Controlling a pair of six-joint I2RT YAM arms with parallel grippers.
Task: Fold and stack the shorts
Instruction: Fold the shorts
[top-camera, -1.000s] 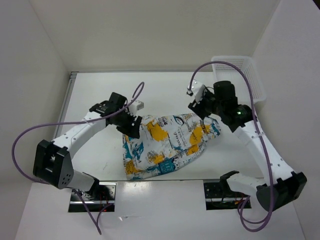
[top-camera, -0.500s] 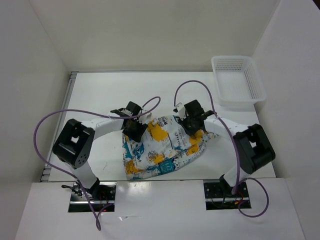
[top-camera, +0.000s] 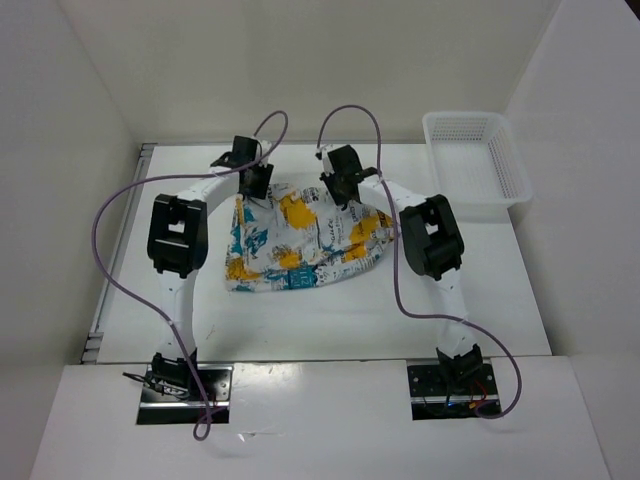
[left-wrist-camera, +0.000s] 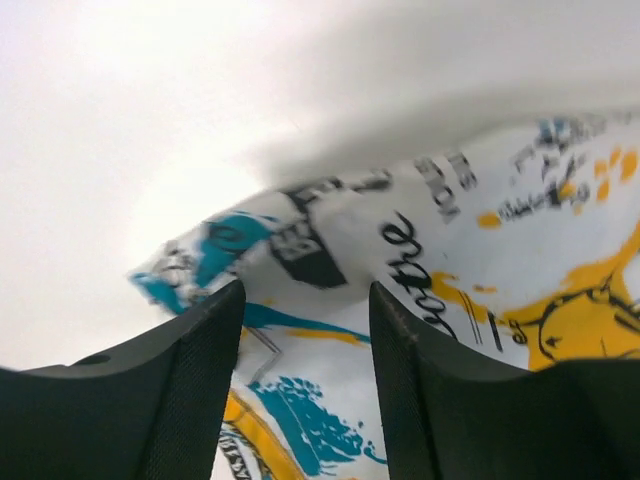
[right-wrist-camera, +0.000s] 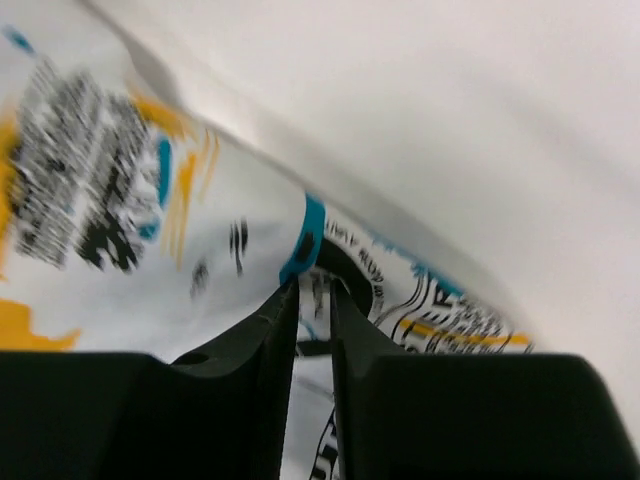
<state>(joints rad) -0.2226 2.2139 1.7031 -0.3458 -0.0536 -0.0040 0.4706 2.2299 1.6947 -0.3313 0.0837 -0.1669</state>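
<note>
White walls close round three sides of a white table (top-camera: 180, 300), the one surface carrying everything.

Count:
- one pair of shorts (top-camera: 300, 240)
- one white perforated basket (top-camera: 515, 165)
- two arms, each trailing one purple cable

The shorts lie spread in the far half of the surface, about midway between its left and right edges. Their top edge is close to the far edge and a lower corner trails towards the near left. The basket sits in the far right corner, apart from the fabric.

Both arms are stretched well forward from the near edge. The left arm (top-camera: 178, 235) and right arm (top-camera: 432, 235) rise to dark elbow blocks on either side of the shorts. From there the forearms angle inward to the fabric's far edge.

The left gripper (top-camera: 254, 190) is at the far left corner of the shorts. In its wrist view (left-wrist-camera: 305, 300) the fingers stand clearly apart with printed cloth (left-wrist-camera: 480, 260) across the gap. I cannot tell whether they clamp it.

The right gripper (top-camera: 345, 192) is at the far edge, further right. Its wrist view (right-wrist-camera: 313, 290) shows the fingers drawn almost together over a teal-trimmed edge of the shorts (right-wrist-camera: 120, 200), with a slight gap between the tips.
</note>
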